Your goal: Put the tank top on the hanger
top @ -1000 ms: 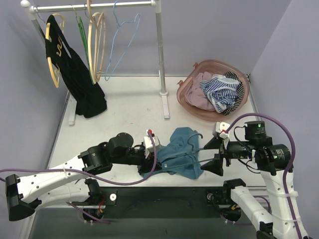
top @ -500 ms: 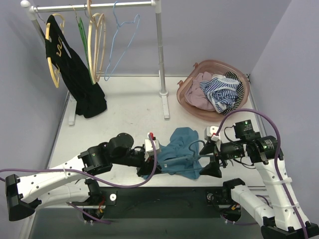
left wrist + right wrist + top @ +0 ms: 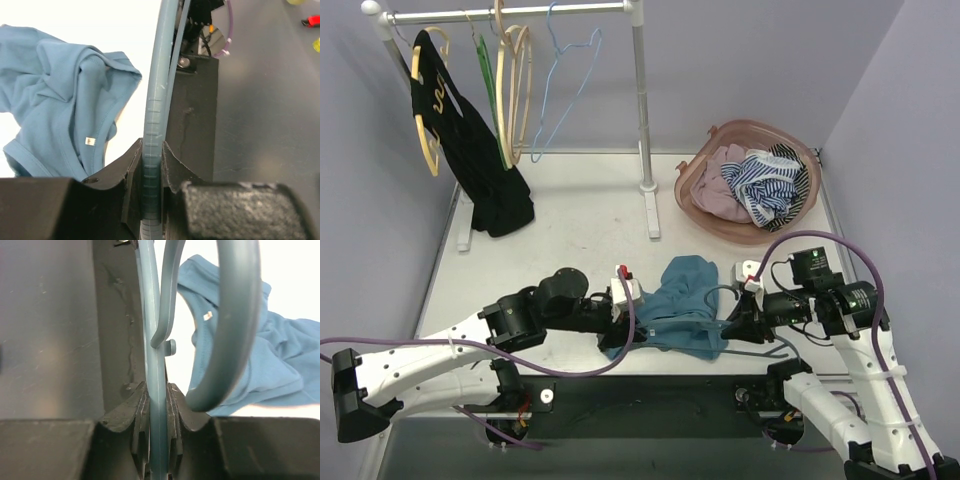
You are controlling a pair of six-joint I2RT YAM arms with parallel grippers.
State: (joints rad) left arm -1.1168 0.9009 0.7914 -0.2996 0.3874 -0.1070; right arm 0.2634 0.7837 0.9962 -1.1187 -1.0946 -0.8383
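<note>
Since 1 second ago the right arm has come left and lower, so the right fingers [image 3: 125,407] now sit just beside the tank top [image 3: 685,300], and the hanger [image 3: 152,125] lies lower against the cloth. The tank top is crumpled on the bench [image 3: 570,230], close to the near edge, between the 2 arms. I think the left arm takes 1 end of the hanger and the right arm takes it near the hook to keep it steady while the garment is worked onto it. The left fingers [image 3: 122,170] are closed tight on the thin bar. The right fingers are closed on it too, close to its curved top.
</note>
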